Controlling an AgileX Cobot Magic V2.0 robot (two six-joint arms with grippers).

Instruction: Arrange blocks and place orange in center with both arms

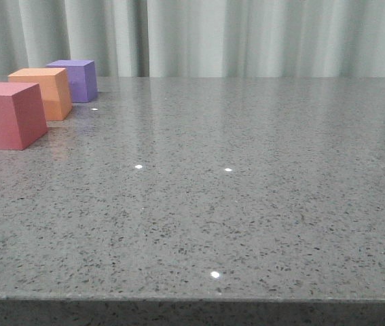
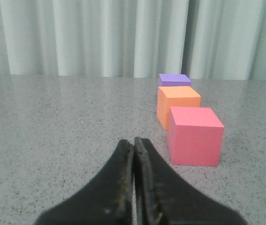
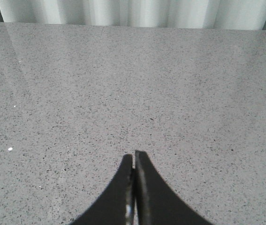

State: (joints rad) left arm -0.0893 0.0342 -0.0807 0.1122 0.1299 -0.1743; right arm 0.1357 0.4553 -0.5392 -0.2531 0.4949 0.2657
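- 3 cubes in a row at the table's (image 1: 246, 204) far left, running from near to far: red cube (image 1: 7, 114) nearest, orange cube (image 1: 44, 92) in the middle, purple cube (image 1: 75, 79) farthest, by the curtain (image 1: 246, 37).
- Neighbours overlap in the front view; contact impossible to judge.
- Left gripper (image 2: 133, 143): pressed together, holding nothing, near the red cube, apart from it.
- Right gripper (image 3: 133, 155): pressed together, empty, over bare table.
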